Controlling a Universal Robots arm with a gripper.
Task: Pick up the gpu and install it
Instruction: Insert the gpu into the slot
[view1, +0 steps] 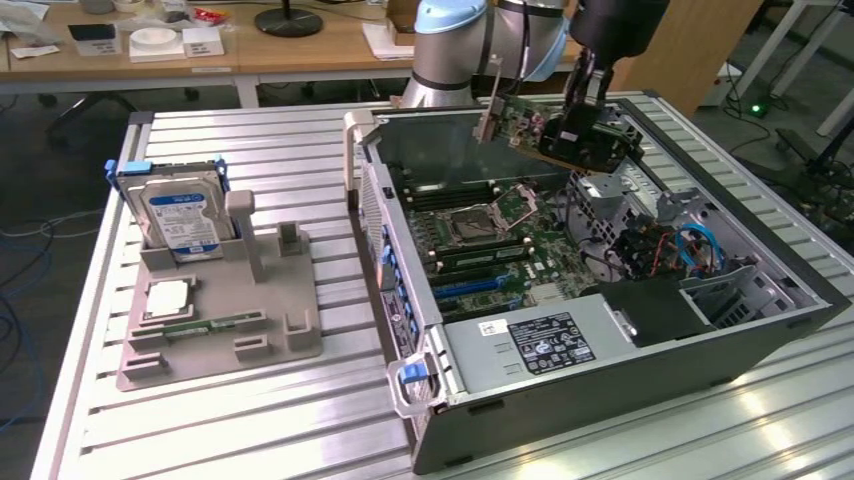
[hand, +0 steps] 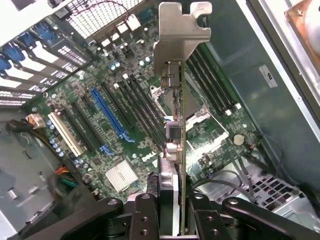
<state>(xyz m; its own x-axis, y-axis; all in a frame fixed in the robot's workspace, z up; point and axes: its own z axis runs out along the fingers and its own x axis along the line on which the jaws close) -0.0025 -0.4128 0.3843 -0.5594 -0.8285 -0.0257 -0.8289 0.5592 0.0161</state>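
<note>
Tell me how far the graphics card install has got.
Done: the graphics card is picked up, clamped in the gripper. In hand: it hangs tilted above the open computer case, edge-on over the motherboard in the wrist view. Left: it is not seated; the long blue slot stands empty.

A ribbed aluminium table (view1: 240, 420) fills the foreground, with overhead light glaring off its slats toward the exterior view's right. Behind it runs a row of wooden desks (view1: 307, 55), strewn with papers (view1: 34, 30) and a round black stand base (view1: 288, 22). Dark floor (view1: 54, 170) lies below, and cables (view1: 14, 310) trail along the exterior view's left.
</note>
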